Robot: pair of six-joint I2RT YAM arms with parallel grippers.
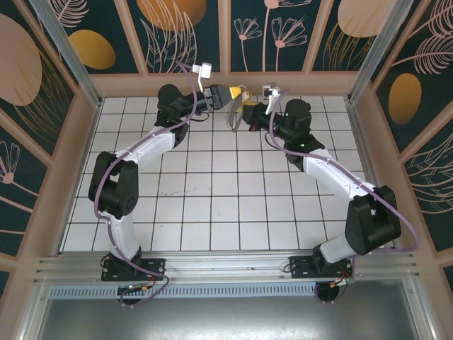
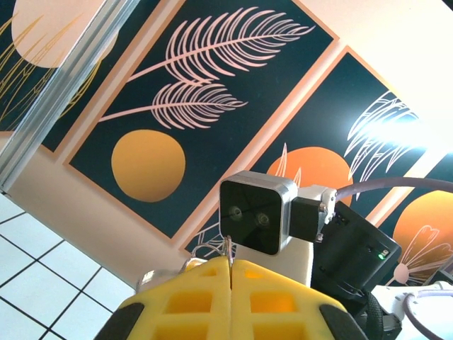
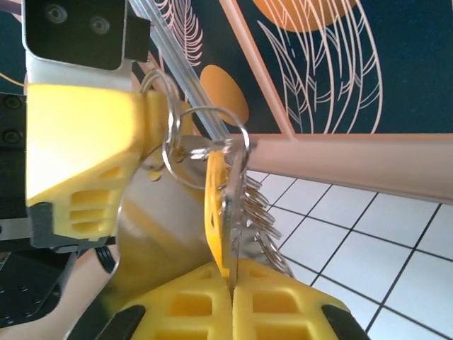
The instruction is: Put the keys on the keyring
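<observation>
Above the counter's (image 1: 212,212) far edge, the clenched left gripper (image 2: 231,265) pinches a wire ring (image 3: 168,142). The clenched right gripper (image 3: 232,280) grasps the yellow key on the keyring (image 3: 228,219).

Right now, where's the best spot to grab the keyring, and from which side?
Probably its bare top arc, from the left in the right wrist view, where the left gripper pinches the keyring. The wire is thin and free there; small dangling pieces crowd the right edge, and the right gripper seems to hold the yellow key below.

Right tool (image 3: 232,294) tight on, seemingly, keys (image 3: 228,212).
</observation>
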